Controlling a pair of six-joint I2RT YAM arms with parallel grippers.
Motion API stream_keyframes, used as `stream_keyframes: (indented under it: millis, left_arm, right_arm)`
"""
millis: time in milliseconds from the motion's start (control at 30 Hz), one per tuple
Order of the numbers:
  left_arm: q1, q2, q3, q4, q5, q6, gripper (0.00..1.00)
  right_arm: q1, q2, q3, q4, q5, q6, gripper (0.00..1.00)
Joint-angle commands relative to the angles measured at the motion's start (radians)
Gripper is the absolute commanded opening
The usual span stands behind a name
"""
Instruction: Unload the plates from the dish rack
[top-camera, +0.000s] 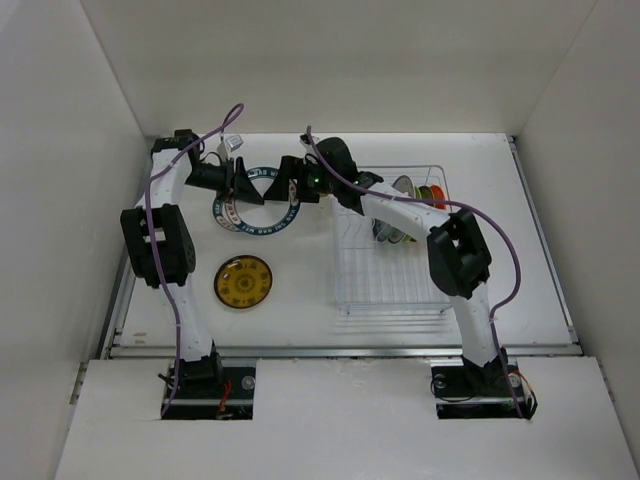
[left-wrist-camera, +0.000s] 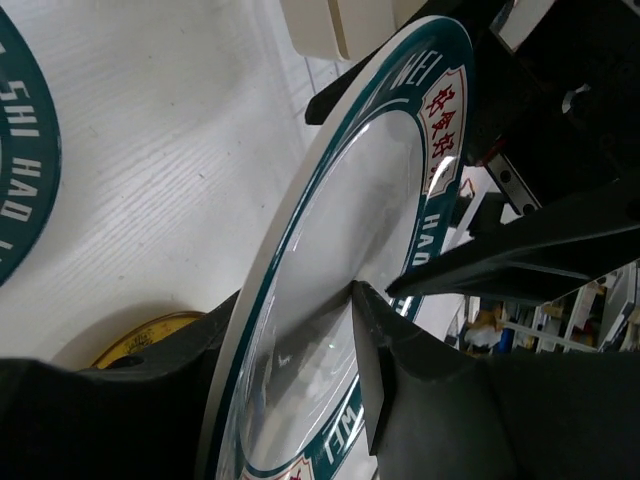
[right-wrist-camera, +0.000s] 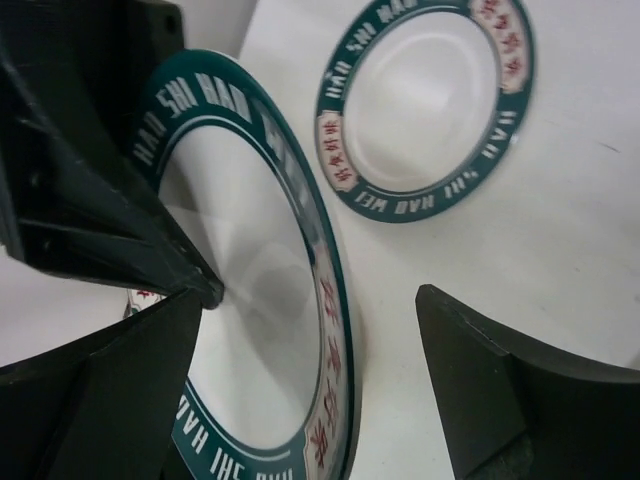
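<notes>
A glossy white round plate with a dark teal lettered rim (right-wrist-camera: 250, 260) is being held up above the table and to the left of the rack. It is being pinched by the left gripper (left-wrist-camera: 300, 300), with one finger (left-wrist-camera: 400, 400) pressed on the hollow face near the centre and the other behind the plate. The plate is being kept tilted rather than fully upright, its hollow face turned mostly upward and its rim line running from one gripper towards the other.

The right gripper (right-wrist-camera: 312, 298) is being held wide open around the same plate. A clear gap is showing between the rim and its right finger (right-wrist-camera: 510, 390), so nothing is being gripped by it.

A second white plate with a teal lettered rim (top-camera: 258, 210) is lying flat on the white table (top-camera: 300, 320) just below the two grippers. A round yellow patterned plate (top-camera: 244, 282) is lying flat nearer the arm bases.

The rectangular silver wire dish rack (top-camera: 390, 270) is sitting to the right, with its long axis running from near to far. A few remaining plates (top-camera: 420, 188) are being kept on edge at its far end.
</notes>
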Motion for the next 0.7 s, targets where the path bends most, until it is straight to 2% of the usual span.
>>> stream_keyframes:
  millis: [0,167,333,500,667]
  left_arm:
    - [0.0,-0.081,-0.007,0.092,0.008,-0.111,0.0]
    - [0.04,-0.049,0.026,0.11,0.008,-0.153,0.0]
    - [0.065,-0.014,0.048,0.123,-0.024,-0.179,0.0]
    - [0.083,-0.005,0.057,0.181,-0.166,-0.222,0.0]
    - [0.094,0.027,0.057,0.255,-0.251,-0.289,0.0]
  right_arm:
    - [0.008,-0.075,0.071,-0.106,0.155,-0.037,0.94]
    - [0.008,-0.084,0.105,-0.203,0.344,-0.037,0.95]
    - [0.008,-0.118,0.092,-0.224,0.416,-0.017,0.97]
    - [0.008,-0.174,0.092,-0.248,0.505,-0.017,0.97]
    - [0.008,-0.219,0.092,-0.31,0.539,-0.055,0.97]
